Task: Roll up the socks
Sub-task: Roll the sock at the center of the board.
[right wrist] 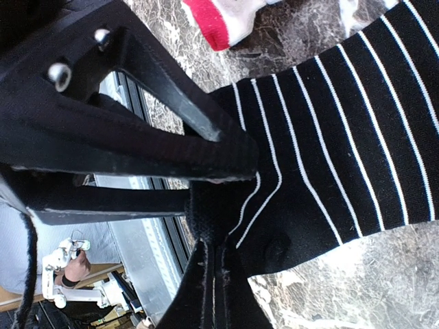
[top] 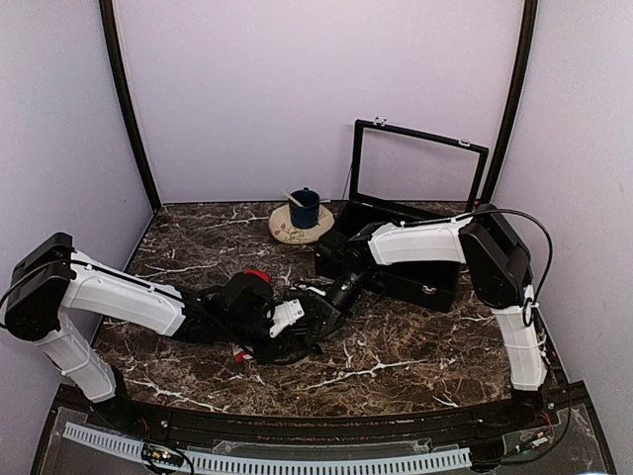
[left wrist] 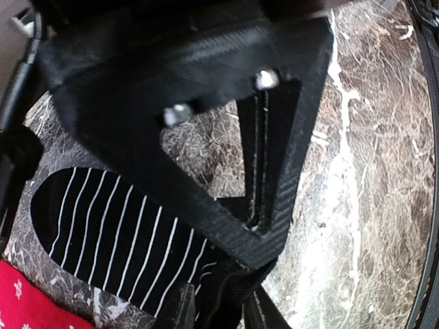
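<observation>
Our right gripper [right wrist: 214, 255] is clamped tight on the edge of the black striped sock [right wrist: 343, 130], which lies flat on the marble table [left wrist: 363, 178]. Our left gripper [left wrist: 218, 305] has black fabric between partly parted fingers; we cannot tell whether it grips. We judge the roll needs both pinches on one edge, turned evenly. The top view hides this sock under the grippers; the wrist views show it, the red sock [right wrist: 216, 20] just beside.

Socks [left wrist: 103, 233] side by side on table [left wrist: 370, 171]
</observation>
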Controlling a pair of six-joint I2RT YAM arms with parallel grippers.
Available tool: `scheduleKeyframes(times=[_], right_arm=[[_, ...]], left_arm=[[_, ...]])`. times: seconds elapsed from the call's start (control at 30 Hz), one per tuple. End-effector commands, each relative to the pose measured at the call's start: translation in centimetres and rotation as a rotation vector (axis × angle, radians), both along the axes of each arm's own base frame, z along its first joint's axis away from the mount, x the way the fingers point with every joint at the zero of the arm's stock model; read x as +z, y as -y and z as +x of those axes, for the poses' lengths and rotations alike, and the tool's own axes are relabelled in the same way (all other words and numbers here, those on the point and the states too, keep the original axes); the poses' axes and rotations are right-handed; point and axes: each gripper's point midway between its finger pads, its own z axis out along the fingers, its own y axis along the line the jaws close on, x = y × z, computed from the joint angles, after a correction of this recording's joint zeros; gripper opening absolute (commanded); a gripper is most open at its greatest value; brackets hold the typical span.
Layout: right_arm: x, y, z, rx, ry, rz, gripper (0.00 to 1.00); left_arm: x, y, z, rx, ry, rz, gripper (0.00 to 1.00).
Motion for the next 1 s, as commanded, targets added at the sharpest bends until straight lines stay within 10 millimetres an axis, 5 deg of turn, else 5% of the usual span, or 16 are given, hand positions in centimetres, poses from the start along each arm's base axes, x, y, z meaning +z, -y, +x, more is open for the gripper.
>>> scheduleKeyframes(times=[0.0, 0.7, 0.97], right_arm=[[-0.3, 0.1, 0.1, -0.003, -0.023, -0.001, 0.0], [-0.6, 0.5, -0.1, 0.0, -0.021, -0.018, 0.0], [-1.7, 1.4, 0.3, -0.013, 0.009, -0.069, 0.12]], left_arm=[[0.1, 0.5, -0.4, -0.018, -0.019, -0.003, 0.24], [-0.6, 0.5, -0.1, -0.02, -0.013, 0.029, 0.0], [-1.4, 0.7, -1.4, -0.074, -0.099, 0.06, 0.0]])
